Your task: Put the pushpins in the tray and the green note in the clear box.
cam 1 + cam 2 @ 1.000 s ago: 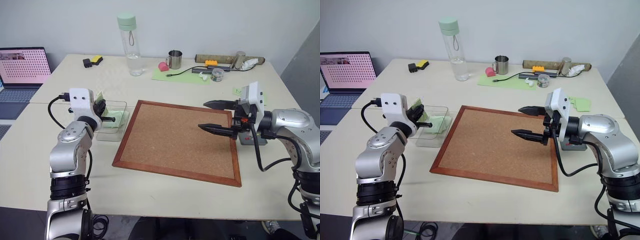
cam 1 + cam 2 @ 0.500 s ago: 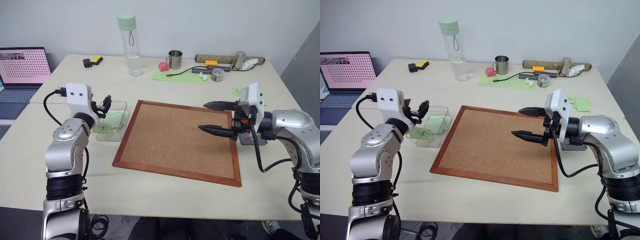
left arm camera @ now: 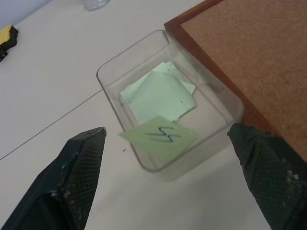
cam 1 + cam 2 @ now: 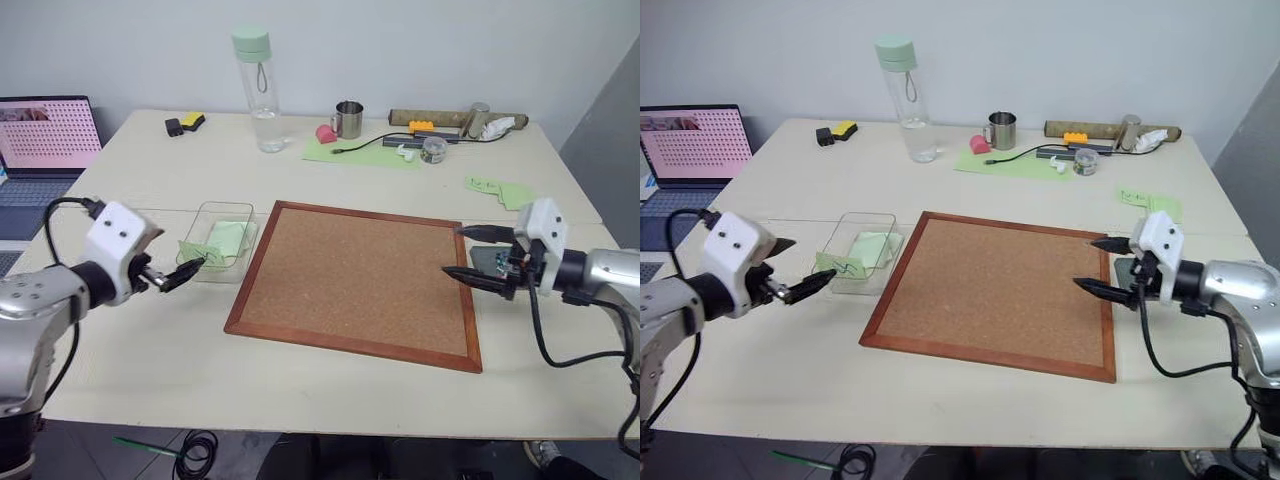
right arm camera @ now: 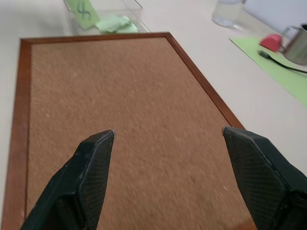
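Observation:
The green note, with its black squiggle, lies tilted on the near rim of the clear box, partly over the edge. Plain pale green slips lie inside the box. My left gripper hangs open just short of the box, apart from the note, with nothing between its fingers. At the corkboard's right edge my right gripper is open and empty. Behind it sits the dark grey tray, mostly hidden by it. I cannot make out the pushpins.
A framed corkboard fills the table's middle. At the back stand a water bottle, a metal cup and small clutter. A laptop stands far left. Green paper slips lie at the right.
My left gripper opened and let go of the green note, which now rests on the box's rim, and pulled back to the left. My right gripper moved right and down.

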